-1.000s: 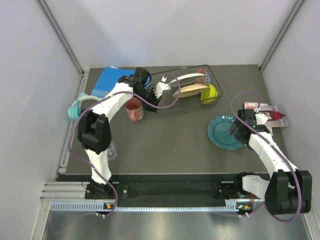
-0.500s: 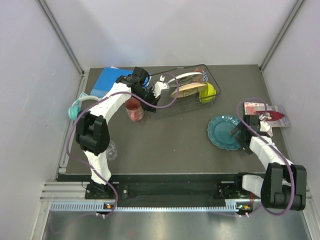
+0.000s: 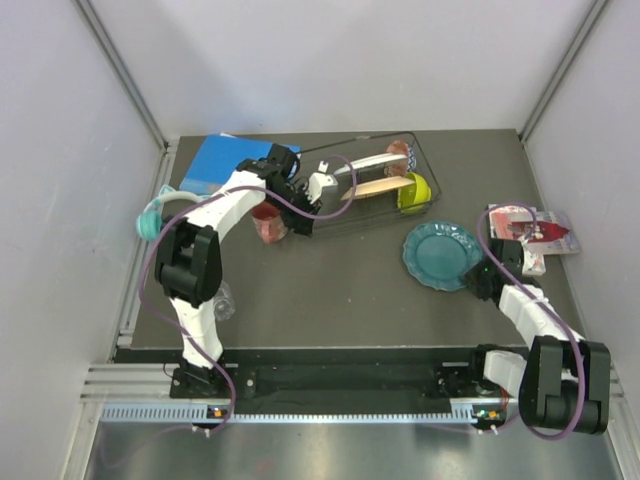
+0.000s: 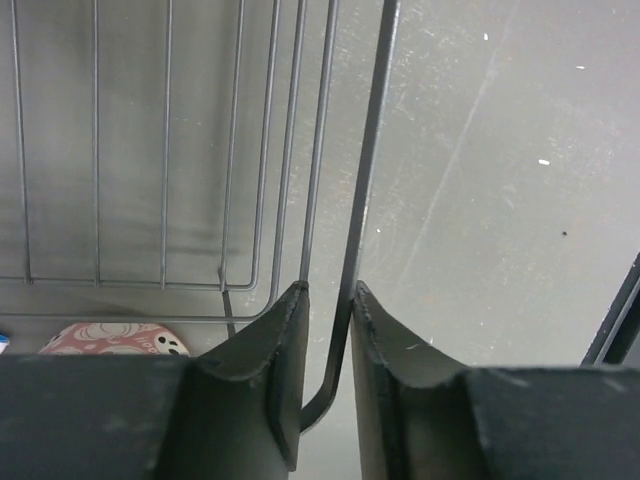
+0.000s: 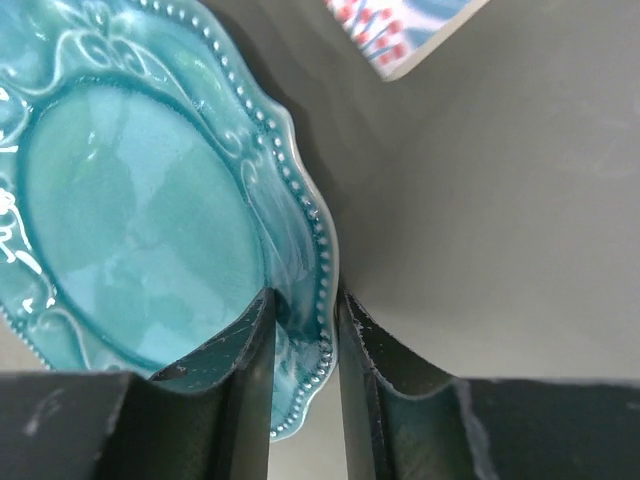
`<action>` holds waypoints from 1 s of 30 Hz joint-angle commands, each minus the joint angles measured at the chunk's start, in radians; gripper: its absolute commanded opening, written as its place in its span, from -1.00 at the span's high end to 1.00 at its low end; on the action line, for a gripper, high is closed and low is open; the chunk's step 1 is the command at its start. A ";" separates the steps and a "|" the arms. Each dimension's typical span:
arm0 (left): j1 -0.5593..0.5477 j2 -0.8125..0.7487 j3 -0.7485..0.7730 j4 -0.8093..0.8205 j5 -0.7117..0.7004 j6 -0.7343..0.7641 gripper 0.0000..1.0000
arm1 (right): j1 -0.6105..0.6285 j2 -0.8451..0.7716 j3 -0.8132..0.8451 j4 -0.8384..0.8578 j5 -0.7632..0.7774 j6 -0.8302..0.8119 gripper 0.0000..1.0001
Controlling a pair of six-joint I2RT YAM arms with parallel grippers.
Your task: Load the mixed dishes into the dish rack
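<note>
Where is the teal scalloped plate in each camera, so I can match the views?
Top external: teal scalloped plate right of centre on the table, right claw at its right rim.
Left wrist: not in it.
Right wrist: the plate fills the left half, rim between the claw's fingers.
Shared landmark: the right claw on the rim.
</note>
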 commanded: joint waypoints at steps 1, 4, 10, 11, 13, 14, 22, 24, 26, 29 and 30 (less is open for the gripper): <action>-0.005 0.011 0.006 0.071 0.004 -0.006 0.39 | -0.001 0.027 -0.049 -0.099 -0.131 -0.027 1.00; -0.022 0.025 0.029 0.075 -0.004 0.004 0.36 | 0.001 0.007 -0.038 -0.116 -0.174 -0.089 1.00; -0.098 0.090 0.136 0.064 -0.016 0.022 0.28 | 0.051 0.008 0.020 -0.229 -0.257 -0.208 1.00; -0.112 0.102 0.153 0.061 -0.021 0.027 0.27 | 0.077 0.016 0.023 -0.236 -0.272 -0.211 1.00; -0.144 0.134 0.195 0.045 -0.032 0.034 0.26 | 0.195 0.031 0.046 -0.255 -0.262 -0.212 1.00; -0.154 0.143 0.204 0.040 -0.035 0.045 0.25 | 0.233 0.034 0.054 -0.260 -0.259 -0.211 1.00; -0.184 0.153 0.164 0.006 -0.067 0.102 0.33 | 0.433 0.083 0.099 -0.302 -0.245 -0.235 1.00; -0.184 0.122 0.106 0.000 -0.082 0.149 0.72 | 0.456 0.079 0.105 -0.315 -0.240 -0.231 1.00; -0.194 0.098 0.063 0.003 -0.102 0.207 0.91 | 0.482 0.076 0.108 -0.323 -0.237 -0.233 1.00; -0.201 0.059 -0.009 0.002 -0.128 0.270 0.95 | 0.507 0.064 0.122 -0.344 -0.217 -0.236 1.00; -0.201 0.047 -0.028 -0.008 -0.128 0.289 0.95 | 0.513 0.059 0.125 -0.351 -0.207 -0.235 1.00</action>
